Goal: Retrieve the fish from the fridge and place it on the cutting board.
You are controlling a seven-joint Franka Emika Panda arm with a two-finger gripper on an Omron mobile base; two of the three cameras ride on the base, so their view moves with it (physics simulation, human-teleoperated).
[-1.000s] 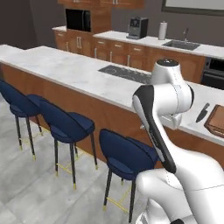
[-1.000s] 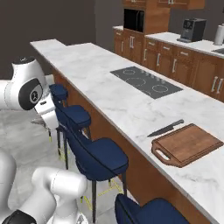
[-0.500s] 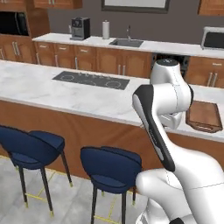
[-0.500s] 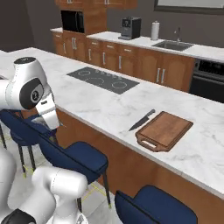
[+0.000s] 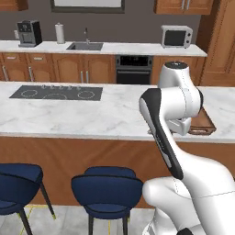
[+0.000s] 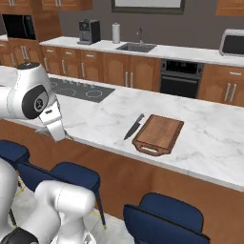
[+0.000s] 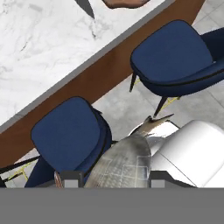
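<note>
In the hand view my gripper [image 7: 114, 178] is shut on the fish [image 7: 127, 159], a silvery-grey body whose pointed tail sticks out ahead of the fingers, above a blue stool and the floor. The cutting board [image 6: 159, 133], reddish-brown with a raised rim, lies on the marble island counter; the arm hides part of the cutting board [image 5: 204, 121] in the left base view, and its edge [image 7: 124, 2] shows at the top of the hand view. The hand hangs in front of the island, short of the board. The fridge is out of view.
A black knife [image 6: 133, 126] lies just left of the board. Blue stools [image 7: 70, 135] [image 7: 179, 52] stand under the island's wooden front [image 6: 143, 176]. A cooktop [image 5: 57, 92] is set in the island counter further left. A back counter with a sink [image 6: 137, 46] runs behind.
The whole scene has slid across both base views, so the base has moved. The island and cutting board now lie more squarely ahead. The fish stays in the gripper.
</note>
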